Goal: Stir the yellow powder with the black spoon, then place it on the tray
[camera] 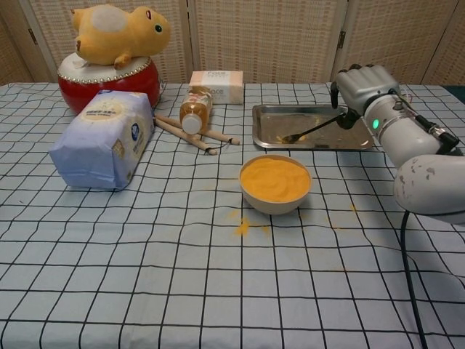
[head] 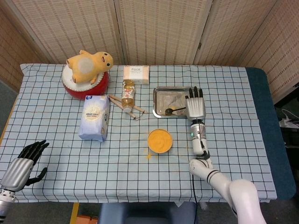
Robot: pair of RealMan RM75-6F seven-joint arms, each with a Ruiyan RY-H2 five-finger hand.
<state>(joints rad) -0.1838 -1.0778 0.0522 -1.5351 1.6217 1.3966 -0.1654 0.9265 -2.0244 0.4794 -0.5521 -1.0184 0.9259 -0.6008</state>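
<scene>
The left hand (head: 21, 164) hangs off the desk's (head: 233, 140) near-left corner, fingers spread, holding nothing. The bowl of yellow powder (camera: 275, 179) sits mid-desk. Behind it, the right hand (camera: 361, 89) grips the black spoon (camera: 309, 131), its bowl resting in the metal tray (camera: 269, 132).

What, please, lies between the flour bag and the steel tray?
In the head view, the small bottle and wooden sticks lie between the flour bag and the steel tray.
</scene>
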